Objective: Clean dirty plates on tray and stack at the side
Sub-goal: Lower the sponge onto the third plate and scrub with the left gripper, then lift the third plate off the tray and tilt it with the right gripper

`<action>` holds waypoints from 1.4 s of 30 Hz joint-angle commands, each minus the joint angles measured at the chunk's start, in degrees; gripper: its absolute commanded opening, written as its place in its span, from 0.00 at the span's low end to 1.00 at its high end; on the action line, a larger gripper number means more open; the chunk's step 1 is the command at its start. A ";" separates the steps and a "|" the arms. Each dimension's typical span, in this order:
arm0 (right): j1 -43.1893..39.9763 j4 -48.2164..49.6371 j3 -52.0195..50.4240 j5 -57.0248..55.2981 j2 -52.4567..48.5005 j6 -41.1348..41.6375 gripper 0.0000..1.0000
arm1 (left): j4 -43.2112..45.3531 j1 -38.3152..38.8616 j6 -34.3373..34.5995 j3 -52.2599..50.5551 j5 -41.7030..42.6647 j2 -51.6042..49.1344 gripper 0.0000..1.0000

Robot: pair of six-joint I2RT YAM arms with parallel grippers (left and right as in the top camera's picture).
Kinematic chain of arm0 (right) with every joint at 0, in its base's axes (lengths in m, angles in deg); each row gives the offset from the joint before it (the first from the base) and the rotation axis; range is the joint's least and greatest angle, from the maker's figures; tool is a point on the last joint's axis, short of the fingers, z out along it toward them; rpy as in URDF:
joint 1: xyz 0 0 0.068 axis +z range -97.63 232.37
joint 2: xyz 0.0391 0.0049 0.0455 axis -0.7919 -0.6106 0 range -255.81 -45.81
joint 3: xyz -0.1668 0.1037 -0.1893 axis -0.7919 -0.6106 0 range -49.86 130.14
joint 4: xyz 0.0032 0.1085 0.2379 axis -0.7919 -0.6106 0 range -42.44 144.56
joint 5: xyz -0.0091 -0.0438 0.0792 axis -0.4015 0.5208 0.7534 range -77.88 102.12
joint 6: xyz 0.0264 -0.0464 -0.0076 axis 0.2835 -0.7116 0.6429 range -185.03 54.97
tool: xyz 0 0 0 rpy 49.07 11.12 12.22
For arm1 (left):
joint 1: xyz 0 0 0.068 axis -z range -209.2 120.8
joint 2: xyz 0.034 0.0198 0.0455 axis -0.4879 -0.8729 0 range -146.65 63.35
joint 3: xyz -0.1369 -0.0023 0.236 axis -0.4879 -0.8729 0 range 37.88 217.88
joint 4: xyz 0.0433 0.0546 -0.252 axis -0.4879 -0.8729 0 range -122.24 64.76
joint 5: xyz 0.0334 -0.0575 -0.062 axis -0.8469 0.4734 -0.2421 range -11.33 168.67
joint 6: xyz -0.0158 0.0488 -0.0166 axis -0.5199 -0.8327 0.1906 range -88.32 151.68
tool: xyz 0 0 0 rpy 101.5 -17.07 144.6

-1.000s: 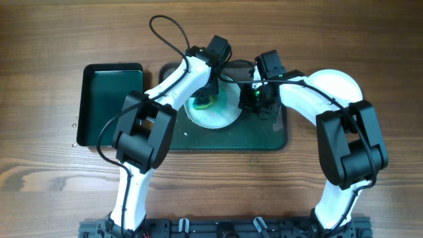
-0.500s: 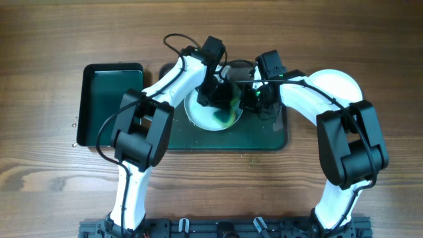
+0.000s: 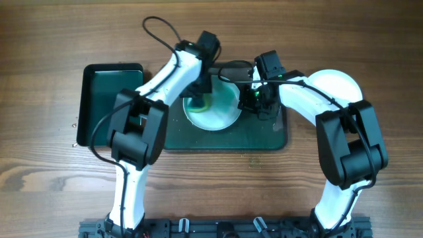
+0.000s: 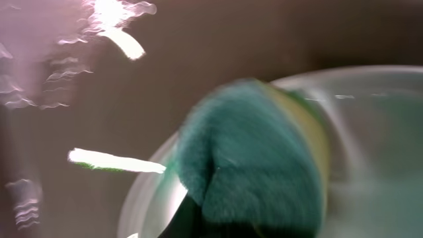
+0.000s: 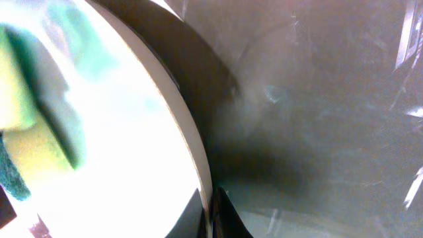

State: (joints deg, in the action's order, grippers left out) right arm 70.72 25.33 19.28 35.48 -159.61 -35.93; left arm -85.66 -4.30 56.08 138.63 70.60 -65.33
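Swept back to left rim of round white plate (image 3: 221,114), left claw (image 3: 198,100) clenched on yellow-green sponge (image 4: 251,158); teal smear (image 5: 99,59) lingers, wiping unfinished. Right claw (image 3: 254,99) grip: plate rim.

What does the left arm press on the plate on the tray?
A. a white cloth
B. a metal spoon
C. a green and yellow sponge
C: the left wrist view shows a green and yellow sponge on the plate.

Left arm (image 3: 155,86) reaches forward and inward, left gripper (image 3: 198,99) pointing down, clamped on a sponge (image 4: 254,155). Right arm (image 3: 310,99) bends inward, right gripper (image 3: 254,100) low, jaws pinching the white plate (image 3: 221,114) at its rim.
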 commanded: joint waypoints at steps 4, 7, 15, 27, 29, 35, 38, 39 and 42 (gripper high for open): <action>-0.24 -0.15 0.50 0.59 -0.87 -0.57 0.04 | -10.78 -3.89 -0.59 10.64 -1.95 -0.96 0.04; -0.24 -0.46 0.50 0.59 -0.70 -0.63 0.04 | -15.78 -4.15 -5.31 16.46 7.15 -0.92 0.04; 1.55 -6.75 0.50 -18.51 10.21 -4.90 0.04 | -18.23 -6.05 -6.40 19.26 13.00 -0.55 0.04; 18.21 -15.67 0.50 -75.89 25.05 -5.16 0.04 | -15.43 -5.53 -6.40 19.26 13.00 -0.66 0.04; 19.39 -17.33 0.50 -80.46 26.10 -5.16 0.04 | -15.41 -5.53 -6.40 19.26 12.98 -0.66 0.04; 23.08 -18.18 0.50 -93.50 28.52 -11.32 0.04 | -14.97 -5.53 -6.14 19.26 13.00 -0.66 0.04; 25.42 -18.16 0.50 -104.87 29.03 -11.34 0.05 | -14.99 -5.53 -5.99 19.26 12.98 -0.66 0.04; 25.94 -18.14 0.50 -107.60 29.03 -11.34 0.04 | -14.99 -5.53 -5.99 19.26 12.98 -0.66 0.04; 27.89 -16.52 0.50 -110.53 29.07 -17.62 0.04 | -14.99 -5.51 -5.99 19.26 13.00 -0.66 0.04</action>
State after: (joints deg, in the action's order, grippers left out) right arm 97.14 7.38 19.28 -66.38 -131.94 -47.51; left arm -100.83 -9.78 50.84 156.77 82.90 -66.06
